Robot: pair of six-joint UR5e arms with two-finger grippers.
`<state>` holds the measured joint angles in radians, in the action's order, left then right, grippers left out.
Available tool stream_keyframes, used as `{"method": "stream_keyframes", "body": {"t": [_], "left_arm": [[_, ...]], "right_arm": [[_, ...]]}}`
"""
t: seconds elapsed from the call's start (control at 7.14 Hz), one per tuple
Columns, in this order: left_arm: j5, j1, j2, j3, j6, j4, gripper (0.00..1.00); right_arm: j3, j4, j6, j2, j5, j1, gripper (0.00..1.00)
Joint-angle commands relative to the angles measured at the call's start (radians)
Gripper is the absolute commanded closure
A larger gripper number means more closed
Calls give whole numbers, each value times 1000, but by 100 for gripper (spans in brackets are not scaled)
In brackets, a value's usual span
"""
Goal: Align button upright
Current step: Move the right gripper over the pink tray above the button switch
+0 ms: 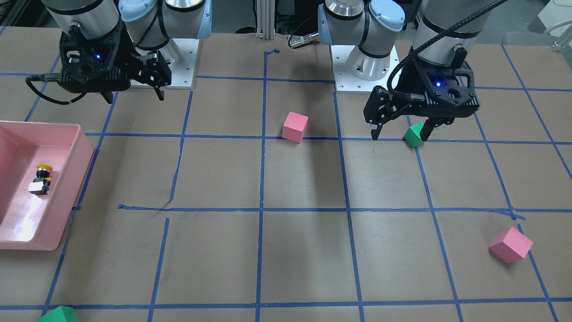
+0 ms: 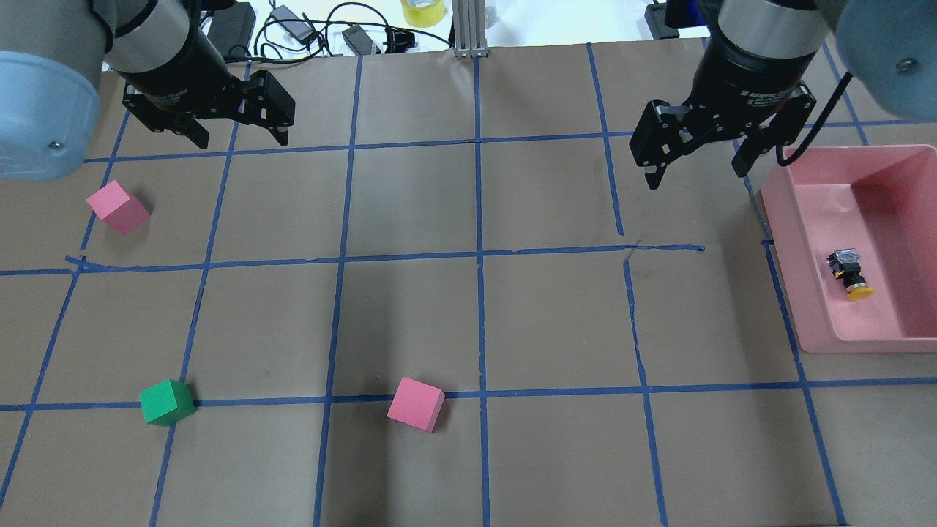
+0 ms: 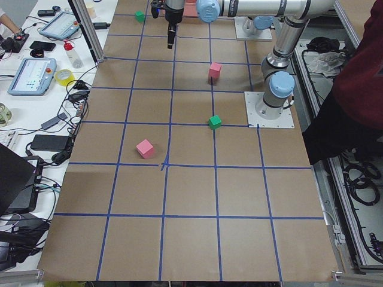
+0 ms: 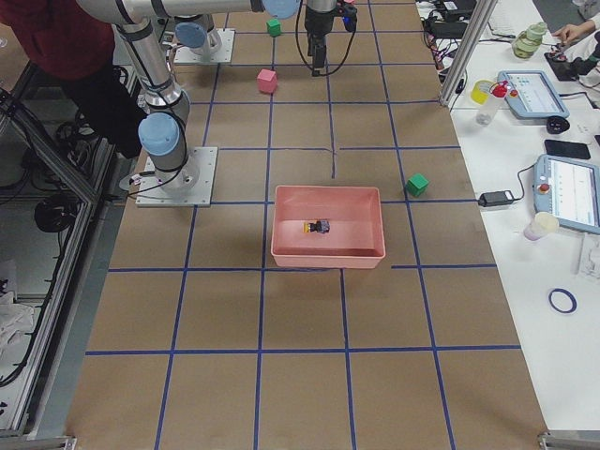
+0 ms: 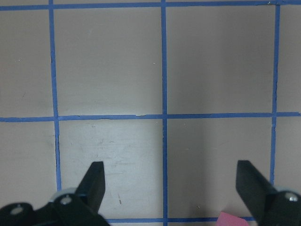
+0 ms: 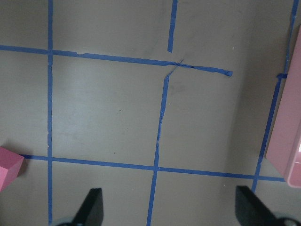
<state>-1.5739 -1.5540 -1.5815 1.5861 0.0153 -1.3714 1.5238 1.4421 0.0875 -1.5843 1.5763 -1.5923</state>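
The button (image 1: 40, 179) lies on its side on the floor of the pink bin (image 1: 67, 188), with its yellow cap toward the robot's base. It also shows in the overhead view (image 2: 849, 274) and small in the exterior right view (image 4: 319, 227). My right gripper (image 2: 695, 176) is open and empty, held above the table beside the bin's far left corner, apart from the button. In the front view, my right gripper (image 1: 134, 96) hangs beside the bin. My left gripper (image 2: 241, 137) is open and empty over the table's other half. Both wrist views show bare paper between open fingers.
The pink bin (image 2: 783, 256) stands on the table's right half. A pink cube (image 2: 415, 404) and a green cube (image 2: 167, 402) lie near the robot. Another pink cube (image 2: 117, 207) lies at the left, and a second green cube (image 1: 58, 315) lies past the bin.
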Motion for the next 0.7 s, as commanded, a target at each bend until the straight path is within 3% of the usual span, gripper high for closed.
{"method": "stream_keyframes", "body": {"t": [0.0,0.56], "left_arm": [[0,0,0,0,0,0,0],[0,2,0,0,0,0,0]], "right_arm": [[1,0,0,-2,-1,3,0],[1,6,14,4,-2,72,0]]}}
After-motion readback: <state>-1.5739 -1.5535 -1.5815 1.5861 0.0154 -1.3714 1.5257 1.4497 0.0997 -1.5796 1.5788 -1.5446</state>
